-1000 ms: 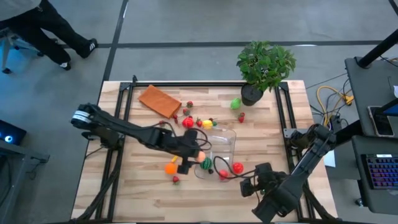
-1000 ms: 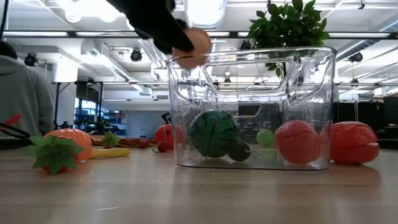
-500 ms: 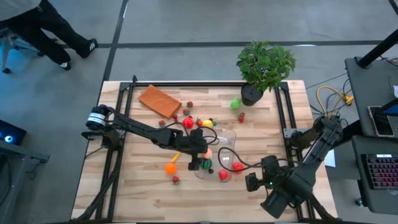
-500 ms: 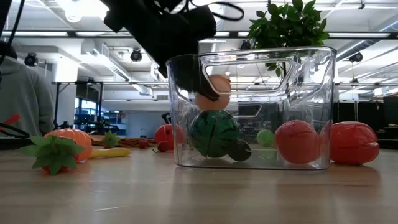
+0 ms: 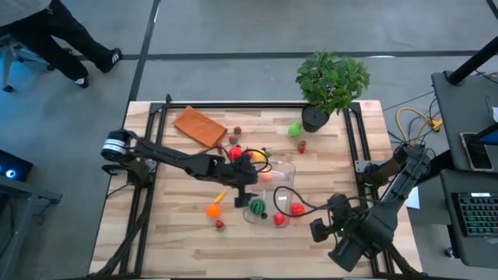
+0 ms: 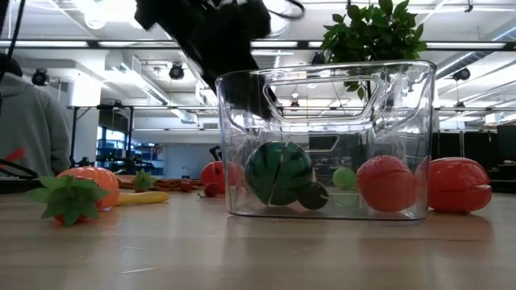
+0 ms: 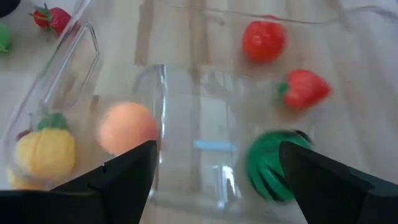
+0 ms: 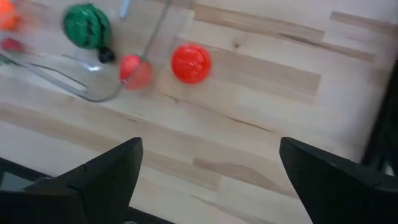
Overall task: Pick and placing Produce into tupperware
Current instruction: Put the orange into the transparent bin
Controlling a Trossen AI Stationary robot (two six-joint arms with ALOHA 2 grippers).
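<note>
The clear tupperware stands mid-table. Inside lie a green watermelon, a red fruit and a peach-coloured ball, which shows near the tub's far end. A red tomato lies outside, by the tub's right wall. My left gripper hovers open over the tub's left end, above the rim, holding nothing. My right gripper waits open near the table's near-right corner, right of the tub.
Loose produce lies left of and beyond the tub: an orange fruit, a small strawberry, a yellow piece, a red one, a green one. An orange-brown pad and a potted plant sit at the far side.
My left gripper carried the peach-coloured ball from the tub's left side over the rim, dipped into the tub, let the ball go and moved toward the far side. The ball now lies in the tub. My right arm shifted slightly toward the table's right edge.
</note>
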